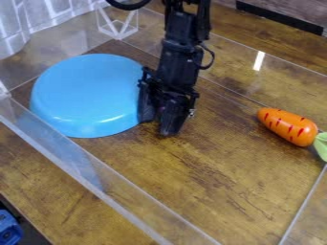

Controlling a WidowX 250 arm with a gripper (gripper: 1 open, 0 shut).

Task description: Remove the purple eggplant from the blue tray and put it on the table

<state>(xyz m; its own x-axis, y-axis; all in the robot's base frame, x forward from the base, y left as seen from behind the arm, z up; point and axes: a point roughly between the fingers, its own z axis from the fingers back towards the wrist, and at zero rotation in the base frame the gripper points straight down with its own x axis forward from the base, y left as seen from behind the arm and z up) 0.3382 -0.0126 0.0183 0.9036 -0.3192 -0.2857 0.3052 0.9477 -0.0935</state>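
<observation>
The blue tray [79,94] lies on the left of the table [205,187]; its face is plain and nothing shows on it. My black gripper [167,122] points straight down with its fingertips at the tabletop, just off the tray's right rim. The purple eggplant does not show; the gripper body could be hiding it. The fingers are dark and seen from behind, so I cannot tell whether they are open, shut or holding anything.
An orange carrot with a green top [288,125] lies on the table at the right. Clear acrylic walls [90,163] edge the tabletop at the front-left and back.
</observation>
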